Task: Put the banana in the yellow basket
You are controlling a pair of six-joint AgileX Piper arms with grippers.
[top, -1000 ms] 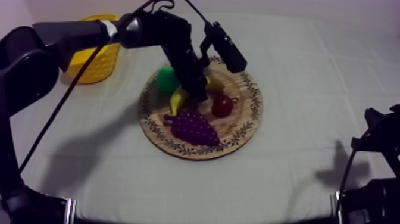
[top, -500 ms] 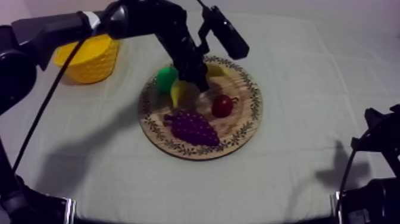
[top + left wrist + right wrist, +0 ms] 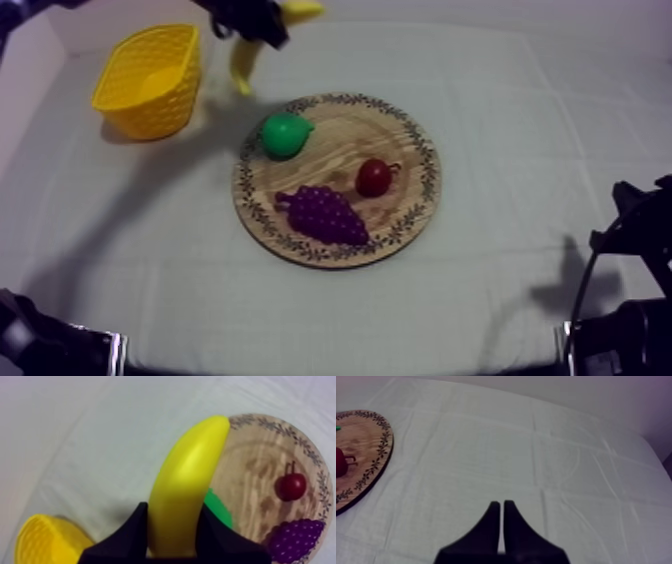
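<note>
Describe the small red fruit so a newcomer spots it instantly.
Find the round wooden board mid-table. The small red fruit lies on it beside the purple grapes, across from the green pear. It alone is red, smallest, with a dark stalk.

A table [image 3: 330,356] stands under a grey-white cloth [image 3: 520,150] that covers it to every edge in sight. The cloth carries pressed fold lines that cross in a grid of squares, and it lies flat with faint wrinkles. Behind the far edge rises a plain pale wall [image 3: 480,10] with a slight violet cast. At the left a second pale surface [image 3: 25,60] meets the table; whether wall or panel is unclear. The light is dim and soft. A broad blurred shadow [image 3: 130,230] lies across the cloth's left part, a smaller one [image 3: 565,285] near the right front.
</note>
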